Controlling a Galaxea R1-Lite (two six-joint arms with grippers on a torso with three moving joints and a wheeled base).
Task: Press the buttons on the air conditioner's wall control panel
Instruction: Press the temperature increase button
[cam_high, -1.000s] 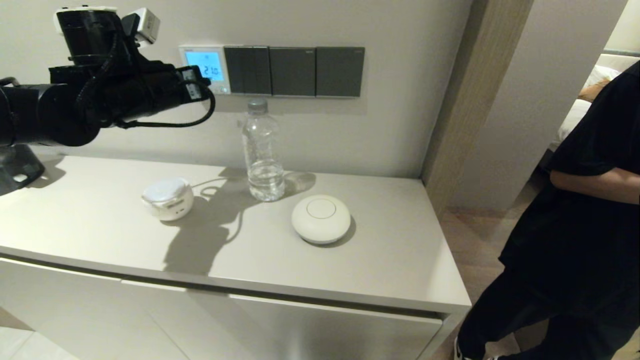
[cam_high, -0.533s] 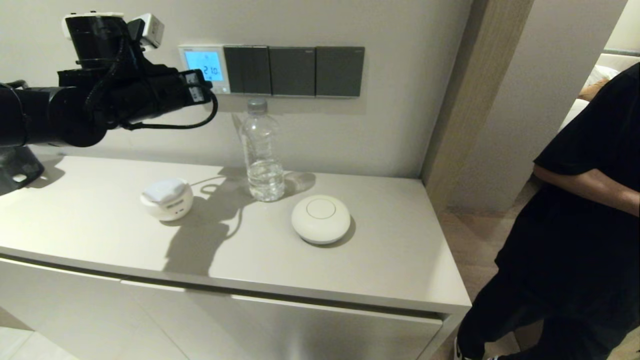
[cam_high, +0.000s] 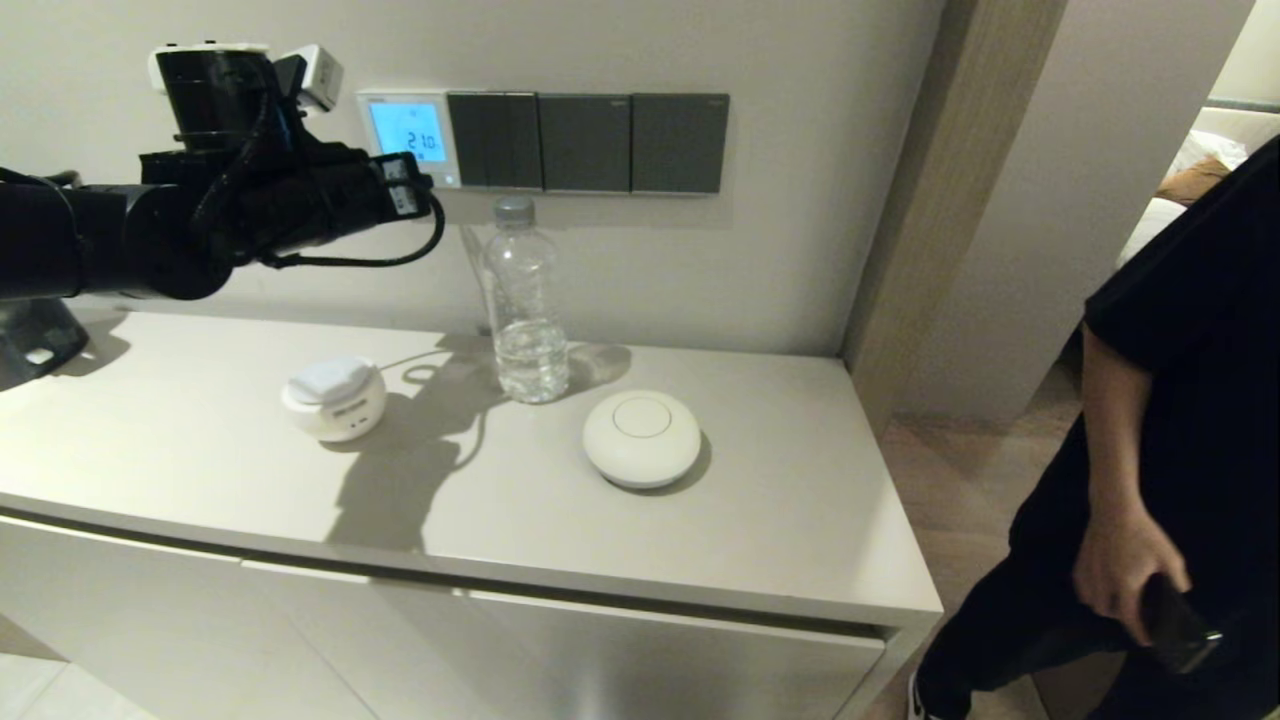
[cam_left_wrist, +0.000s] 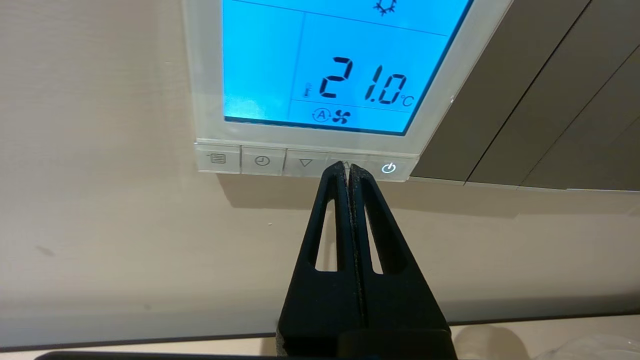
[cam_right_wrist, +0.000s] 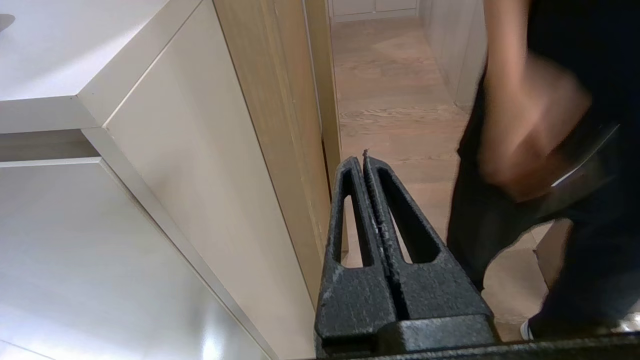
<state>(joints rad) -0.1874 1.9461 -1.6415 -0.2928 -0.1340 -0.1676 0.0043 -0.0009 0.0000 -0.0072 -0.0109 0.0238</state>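
Observation:
The white wall control panel (cam_high: 372, 140) hangs on the wall with its screen (cam_left_wrist: 320, 60) glowing blue and reading 21.0 °C. A row of pale buttons (cam_left_wrist: 262, 161) runs along its bottom edge, with a lit power key (cam_left_wrist: 389, 168) at one end. My left gripper (cam_left_wrist: 347, 167) is shut, and its tips sit at the up-arrow key, mostly covering it; I cannot tell if they touch. In the head view the left gripper (cam_high: 418, 186) is at the panel's lower edge. My right gripper (cam_right_wrist: 363, 159) is shut and empty, hanging beside the cabinet.
Dark grey switch plates (cam_high: 585, 142) adjoin the panel. On the cabinet top (cam_high: 200, 470) stand a clear water bottle (cam_high: 522, 305), a small white jar (cam_high: 335, 398) and a round white puck (cam_high: 641, 437). A person in black (cam_high: 1180, 420) stands at the right.
My left arm has moved right and a little down, bringing the shut tips to the panel's bottom keys. The person at the right has lowered an arm.

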